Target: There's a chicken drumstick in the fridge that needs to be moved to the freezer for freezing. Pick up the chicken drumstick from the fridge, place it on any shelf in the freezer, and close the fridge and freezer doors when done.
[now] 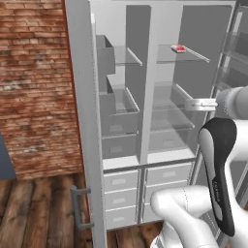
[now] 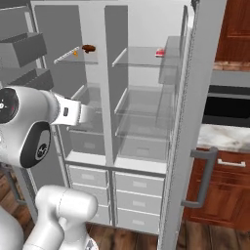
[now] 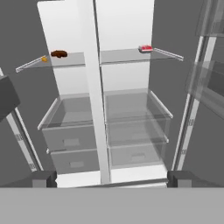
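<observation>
Drumstick, one small dark reddish-brown club-shaped chicken piece (image 3: 58, 54), lies lengthwise across a clear glass upper shelf (image 3: 70, 60) in a tall grey unit's open compartment, up and left of the empty, spread-wide tool (image 3: 111, 177) in the hand view, beside one tiny orange item (image 3: 44, 58).

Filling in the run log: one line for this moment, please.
gripper: open, empty | chicken drumstick: on top fridge shelf | fridge and freezer doors: open
</observation>
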{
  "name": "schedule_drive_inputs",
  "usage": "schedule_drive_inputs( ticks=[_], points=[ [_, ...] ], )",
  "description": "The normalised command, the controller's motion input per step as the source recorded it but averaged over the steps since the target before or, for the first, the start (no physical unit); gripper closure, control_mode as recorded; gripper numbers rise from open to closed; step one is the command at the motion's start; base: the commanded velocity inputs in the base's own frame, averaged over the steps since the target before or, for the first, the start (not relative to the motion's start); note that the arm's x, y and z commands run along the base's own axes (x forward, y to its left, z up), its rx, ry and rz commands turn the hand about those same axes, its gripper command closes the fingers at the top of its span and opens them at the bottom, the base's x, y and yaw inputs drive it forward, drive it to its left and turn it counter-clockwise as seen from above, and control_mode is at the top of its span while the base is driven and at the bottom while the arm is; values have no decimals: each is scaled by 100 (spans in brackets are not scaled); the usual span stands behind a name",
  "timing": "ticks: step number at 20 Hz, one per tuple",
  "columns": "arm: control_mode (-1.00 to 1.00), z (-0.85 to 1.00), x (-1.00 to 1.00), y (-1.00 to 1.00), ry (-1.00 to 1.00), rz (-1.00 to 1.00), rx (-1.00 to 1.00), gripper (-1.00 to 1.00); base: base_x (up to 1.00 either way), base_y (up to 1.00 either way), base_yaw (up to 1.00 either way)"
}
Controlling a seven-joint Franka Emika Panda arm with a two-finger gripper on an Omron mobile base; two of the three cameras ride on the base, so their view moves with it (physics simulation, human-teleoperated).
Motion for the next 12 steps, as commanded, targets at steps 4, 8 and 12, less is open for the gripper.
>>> schedule_drive_inputs(
  ticks=[4,8,12],
  points=[
    [100,0,0,0,0,0,0,-100,0,-40,0],
    [100,0,0,0,0,0,0,-100,-4,-12,0],
    [100,0,0,0,0,0,0,-100,-28,2,0]
  ],
)
